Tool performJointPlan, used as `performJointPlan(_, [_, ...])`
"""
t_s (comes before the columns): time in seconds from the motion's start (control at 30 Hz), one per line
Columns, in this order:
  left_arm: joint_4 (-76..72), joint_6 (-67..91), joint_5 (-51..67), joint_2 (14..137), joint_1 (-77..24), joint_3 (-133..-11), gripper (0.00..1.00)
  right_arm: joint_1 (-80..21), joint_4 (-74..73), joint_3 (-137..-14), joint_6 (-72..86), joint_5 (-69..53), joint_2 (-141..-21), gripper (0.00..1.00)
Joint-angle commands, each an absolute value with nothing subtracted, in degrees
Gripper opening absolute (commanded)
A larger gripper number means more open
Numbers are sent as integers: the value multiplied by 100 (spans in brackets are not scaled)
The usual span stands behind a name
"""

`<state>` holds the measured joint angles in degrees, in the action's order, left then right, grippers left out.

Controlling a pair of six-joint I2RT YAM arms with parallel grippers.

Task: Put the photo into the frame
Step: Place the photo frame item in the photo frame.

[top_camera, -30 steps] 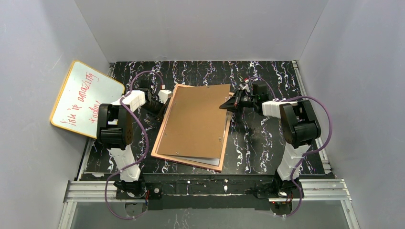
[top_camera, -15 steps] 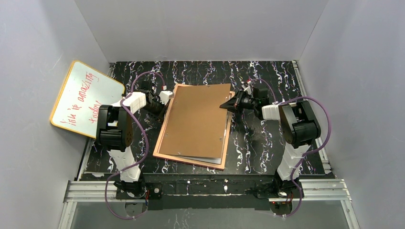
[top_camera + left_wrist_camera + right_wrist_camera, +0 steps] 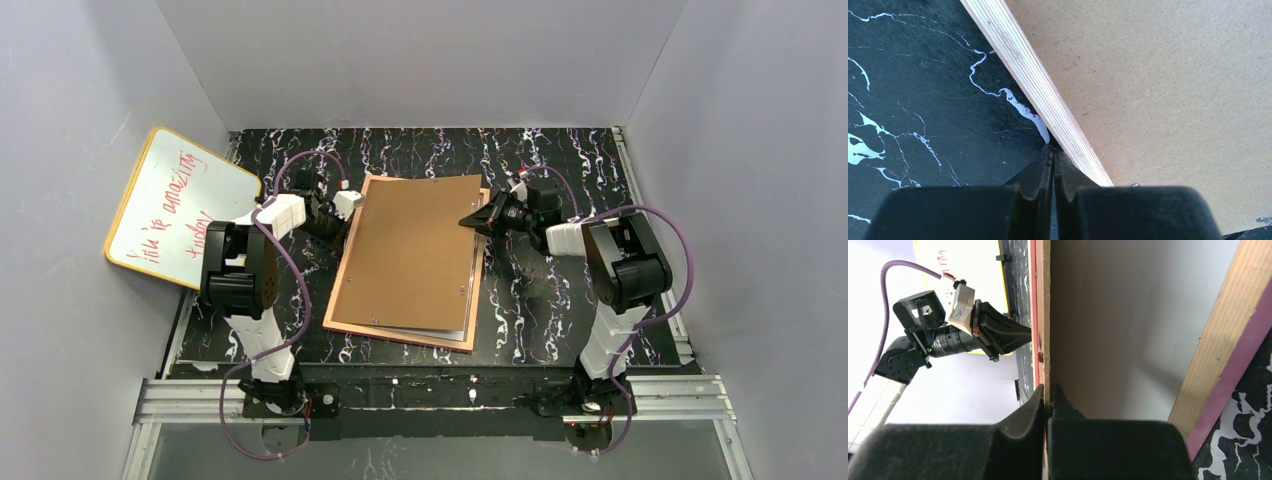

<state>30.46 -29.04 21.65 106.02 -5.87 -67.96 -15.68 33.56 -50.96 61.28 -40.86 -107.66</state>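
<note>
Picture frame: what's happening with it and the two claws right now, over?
Both shut: left gripper tips against frame outer edge; right gripper clamps brown backing board edge, raised that side. Board covers frame; photo image not visible.

The backing board (image 3: pixel 415 250) is matt brown fibreboard, finely speckled. The frame (image 3: pixel 1032 85) has a pale layered-wood edge and a pink painted face. The table (image 3: pixel 540 290) is dull black with white veining. At nine o'clock, the whiteboard (image 3: pixel 180 205) looks smooth.

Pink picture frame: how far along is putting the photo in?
Done: the thin pink frame lies reverse-up with a pale sheet, probably the photo's white back, inside. In hand: the right gripper pinches the brown cardboard backing board; the shut left gripper touches the frame's edge. Left: seating the board square.
</note>
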Motion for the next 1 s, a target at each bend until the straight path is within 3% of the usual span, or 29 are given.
performJointPlan(0.0, [3608,-3016,2446,10866,-756,-6393,0,-1972,3517,-4949,5921,-3452,-10554,1])
performJointPlan(0.3, [3669,-3063,2612,10755,-756,-6418,0,-2333,993,-6079,4850,-2464,-10550,2])
performJointPlan(0.47, [3655,-3061,2540,10750,-735,-6458,0,-2505,326,-6226,4988,-1961,-10369,40])
performJointPlan(0.73, [3609,-2987,2543,10667,-602,-6507,0,-2700,-376,-6342,5042,-1044,-10035,75])
performJointPlan(0.8, [3616,-2992,2548,10647,-561,-6508,0,-2738,-788,-6587,4914,-777,-10054,97])
performJointPlan(0.97, [3630,-3036,2543,10646,-446,-6500,0,-2887,-1796,-7217,4590,-264,-10187,99])
